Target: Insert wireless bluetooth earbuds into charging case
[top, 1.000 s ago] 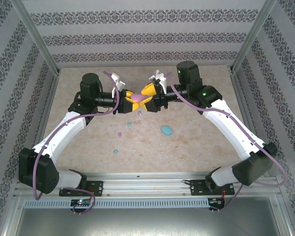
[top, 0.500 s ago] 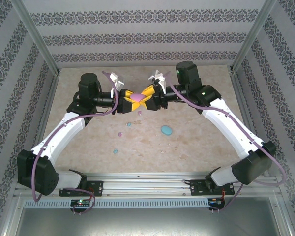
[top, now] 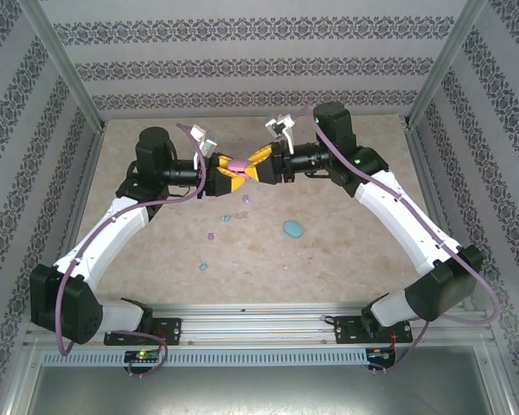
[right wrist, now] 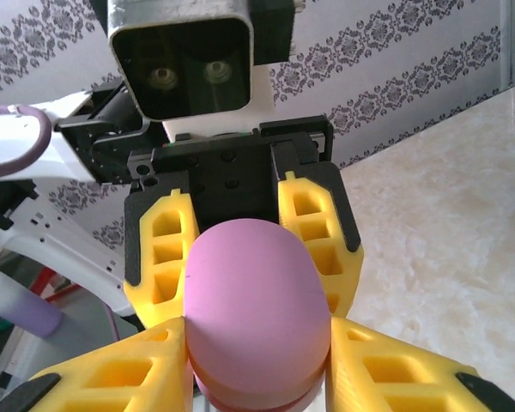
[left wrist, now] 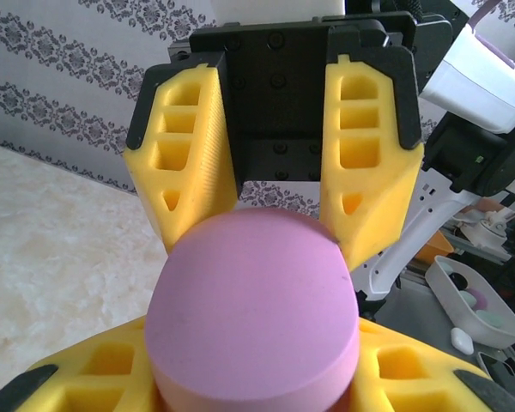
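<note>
Left jaws and right jaws both clamp the pink case [top: 240,164]. Earbuds [top: 211,234] loose on counter [top: 346,259] below them; none inserted yet.

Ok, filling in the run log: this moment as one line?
left gripper: shut on pink case | right gripper: shut on pink case | pink case: off table | earbuds: loose on table

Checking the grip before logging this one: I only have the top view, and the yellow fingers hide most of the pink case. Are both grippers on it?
Observer: Yes. In the left wrist view the right gripper has a finger pressed on each side of the case.
Operator: And the left?
Observer: In the right wrist view the left gripper clamps the opposite end.
Operator: Lid open?
Observer: Yes, it looks partly open.
</note>
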